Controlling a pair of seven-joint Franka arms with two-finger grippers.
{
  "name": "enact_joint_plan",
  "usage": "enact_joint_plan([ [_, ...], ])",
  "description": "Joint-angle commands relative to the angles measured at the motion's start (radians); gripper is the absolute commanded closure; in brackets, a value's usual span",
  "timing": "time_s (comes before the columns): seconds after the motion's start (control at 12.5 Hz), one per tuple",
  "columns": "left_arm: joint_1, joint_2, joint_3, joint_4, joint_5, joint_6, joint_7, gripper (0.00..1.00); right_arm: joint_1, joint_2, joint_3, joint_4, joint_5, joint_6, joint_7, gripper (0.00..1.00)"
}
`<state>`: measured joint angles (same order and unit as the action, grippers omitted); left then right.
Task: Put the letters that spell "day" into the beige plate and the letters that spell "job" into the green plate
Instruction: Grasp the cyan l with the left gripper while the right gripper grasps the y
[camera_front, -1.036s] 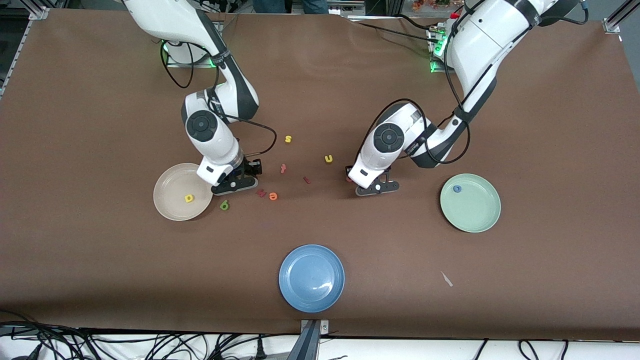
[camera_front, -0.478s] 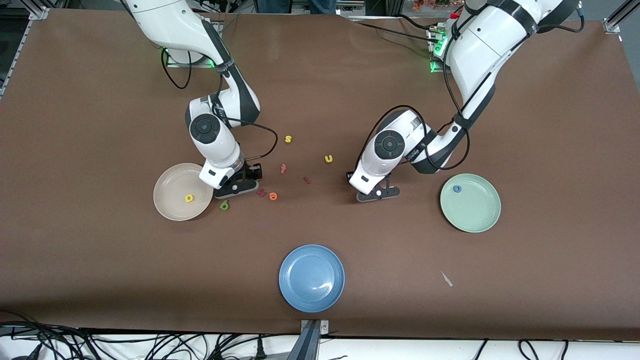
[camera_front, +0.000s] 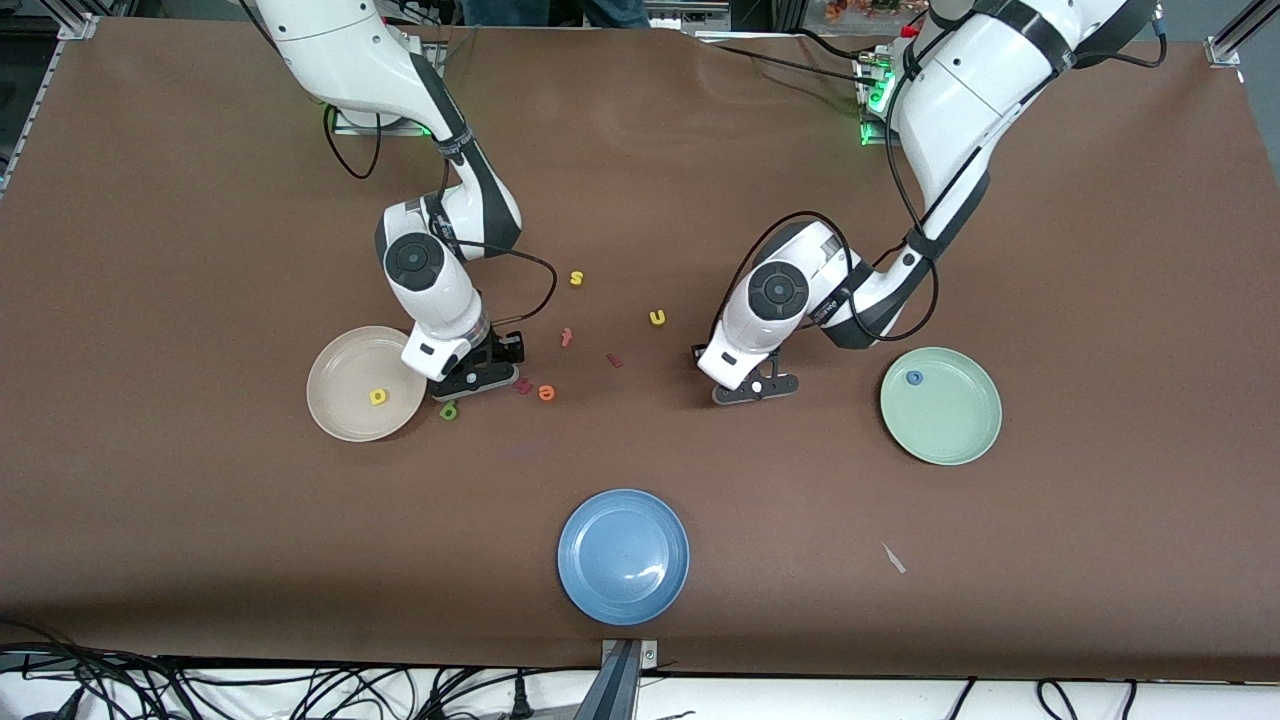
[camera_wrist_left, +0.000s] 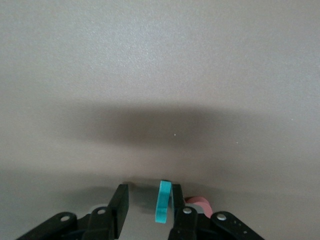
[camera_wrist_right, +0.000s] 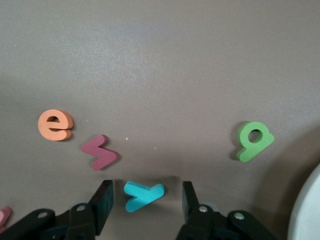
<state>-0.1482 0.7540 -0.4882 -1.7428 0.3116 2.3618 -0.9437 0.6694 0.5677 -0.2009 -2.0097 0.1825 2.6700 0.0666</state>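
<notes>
- "j" (camera_wrist_left: 163, 201): standing on edge on the table (camera_front: 200, 550) between the fingers (camera_wrist_left: 121, 200) of the left gripper (camera_wrist_left: 150, 195), touching one finger and sitting apart from the other.
- Left jaws: standing partly spread, not clamping the "j", with a gap showing on one side.
- "b" (camera_wrist_left: 199, 202): lying just outside the finger that is touching the "j".
- Left gripper (camera_front: 755, 388): reaching down to the table mid-table, toward the green plate (camera_front: 950, 440).
- "o" (camera_front: 914, 378): lying in the green plate, near the rim.
- "y" (camera_wrist_right: 143, 195): lying flat on the table between the fingers (camera_wrist_right: 102, 202) of the right gripper (camera_wrist_right: 146, 202), touching neither.
- Right jaws: standing released, straddling the "y".
- Right gripper (camera_front: 475, 380): reaching down to the table just beside the beige plate (camera_front: 330, 400).
- "d" (camera_front: 378, 397): lying in the beige plate.
- Green letter (camera_front: 449, 409): lying on the table just beside the beige plate's rim, nearer to the front camera than the right gripper.
- Dark red letter (camera_wrist_right: 99, 152) and orange "e" (camera_wrist_right: 55, 125): lying near the "y", toward the left arm's end.
- Blue plate (camera_front: 623, 556): sitting well apart, nearest the front camera.
</notes>
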Motion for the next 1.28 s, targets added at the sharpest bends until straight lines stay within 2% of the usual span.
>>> enact_joint_plan([
  [0.0, -0.022, 0.013, 0.005, 0.023, 0.031, -0.007, -0.027, 0.59, -0.002, -0.006, 0.003, -0.040, 0.009, 0.059, -0.022, 0.36],
  [0.16, -0.028, 0.015, 0.005, 0.023, 0.027, -0.012, -0.027, 0.63, -0.002, -0.003, 0.003, -0.049, 0.011, 0.067, -0.021, 0.36],
  [0.32, -0.028, 0.016, 0.005, 0.023, 0.027, -0.012, -0.026, 0.74, -0.002, -0.003, 0.011, -0.060, 0.011, 0.077, -0.021, 0.36],
  [0.48, -0.028, 0.016, 0.005, 0.023, 0.027, -0.013, -0.023, 0.90, -0.002, -0.003, 0.014, -0.066, 0.011, 0.088, -0.011, 0.36],
  [0.64, -0.028, 0.016, 0.005, 0.023, 0.032, -0.016, -0.021, 1.00, -0.001, -0.005, 0.021, -0.064, 0.012, 0.088, -0.005, 0.36],
  [0.88, -0.013, -0.001, 0.004, 0.025, 0.034, -0.041, -0.014, 1.00, -0.001, -0.003, 0.028, -0.063, 0.012, 0.090, -0.005, 0.36],
  [1.12, 0.054, -0.100, -0.013, 0.029, 0.009, -0.172, 0.051, 1.00, -0.001, 0.000, 0.028, -0.064, 0.011, 0.099, -0.007, 0.38],
  [1.2, 0.102, -0.140, -0.029, 0.029, -0.029, -0.223, 0.093, 1.00, -0.002, 0.000, 0.028, -0.064, 0.011, 0.100, -0.013, 0.42],
])
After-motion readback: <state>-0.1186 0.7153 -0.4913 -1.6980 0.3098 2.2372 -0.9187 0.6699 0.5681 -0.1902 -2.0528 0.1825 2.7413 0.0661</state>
